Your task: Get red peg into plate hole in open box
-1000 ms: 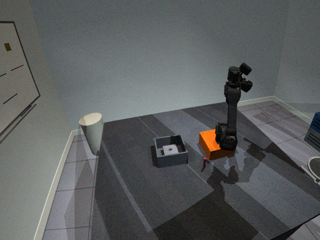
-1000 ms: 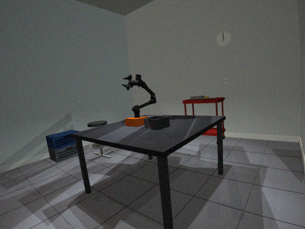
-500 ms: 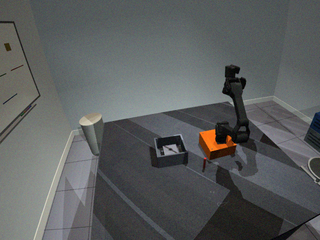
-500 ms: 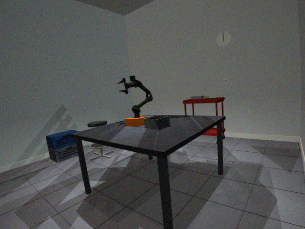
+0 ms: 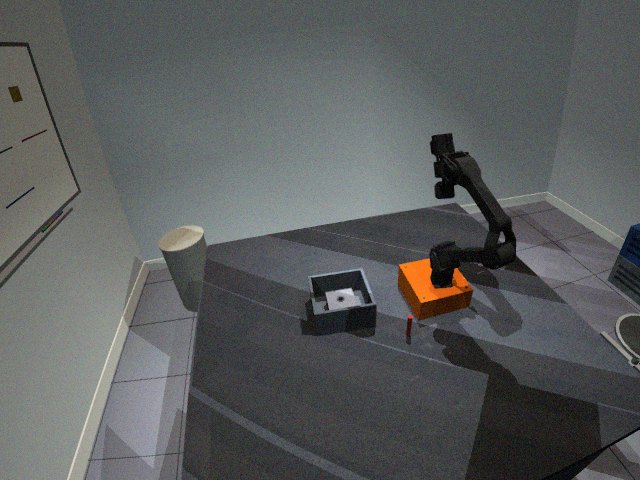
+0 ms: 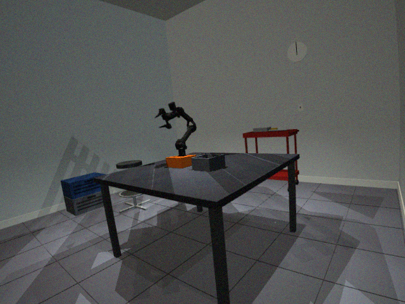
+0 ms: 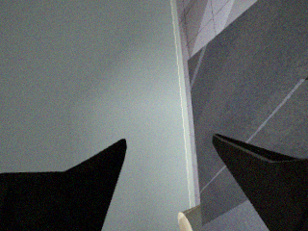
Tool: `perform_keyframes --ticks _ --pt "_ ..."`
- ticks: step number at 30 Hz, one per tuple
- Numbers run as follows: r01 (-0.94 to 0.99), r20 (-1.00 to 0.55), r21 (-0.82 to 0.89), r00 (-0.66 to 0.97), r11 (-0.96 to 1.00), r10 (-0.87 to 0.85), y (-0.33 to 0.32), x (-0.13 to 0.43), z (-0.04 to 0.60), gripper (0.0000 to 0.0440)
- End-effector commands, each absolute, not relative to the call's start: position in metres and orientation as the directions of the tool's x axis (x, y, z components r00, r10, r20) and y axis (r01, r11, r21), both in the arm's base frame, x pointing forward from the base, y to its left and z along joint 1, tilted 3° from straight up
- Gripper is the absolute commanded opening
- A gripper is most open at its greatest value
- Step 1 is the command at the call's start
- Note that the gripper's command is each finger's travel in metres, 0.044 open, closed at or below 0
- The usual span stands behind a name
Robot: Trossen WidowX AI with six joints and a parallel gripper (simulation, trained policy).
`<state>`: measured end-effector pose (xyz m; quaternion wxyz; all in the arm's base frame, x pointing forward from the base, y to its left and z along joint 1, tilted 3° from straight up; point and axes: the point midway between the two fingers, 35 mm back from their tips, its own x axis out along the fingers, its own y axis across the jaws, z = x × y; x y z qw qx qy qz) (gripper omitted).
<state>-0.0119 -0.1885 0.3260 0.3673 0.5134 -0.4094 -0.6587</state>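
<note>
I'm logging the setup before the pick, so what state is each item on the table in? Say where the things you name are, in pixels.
Gripper (image 6: 161, 120) (image 7: 169, 141): open, raised, nothing between its fingers.
Red peg (image 5: 409, 326): upright on the table.
Box (image 5: 343, 320) (image 6: 209, 163): open-topped.
Plate (image 5: 334, 303): inside the box, hole unfilled.

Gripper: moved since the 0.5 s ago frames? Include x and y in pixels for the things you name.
Yes. In the top view, the gripper (image 5: 444, 167) (image 6: 157, 121) (image 7: 169, 141) has swung left relative to the orange base block (image 5: 442, 308) (image 6: 178, 162), toward the open box's side (image 5: 343, 320) (image 6: 209, 163).
</note>
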Motion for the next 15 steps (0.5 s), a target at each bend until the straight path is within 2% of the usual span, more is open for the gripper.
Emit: perform_keyframes --ticks 1,15 --pt "0.165 -0.434 0.875 -0.147 -0.455 -0.889 -0.194 0.005 0.312 0.044" --pt "0.532 -0.605 0.69 0.053 -0.49 -0.794 -0.191 0.072 0.271 0.044"
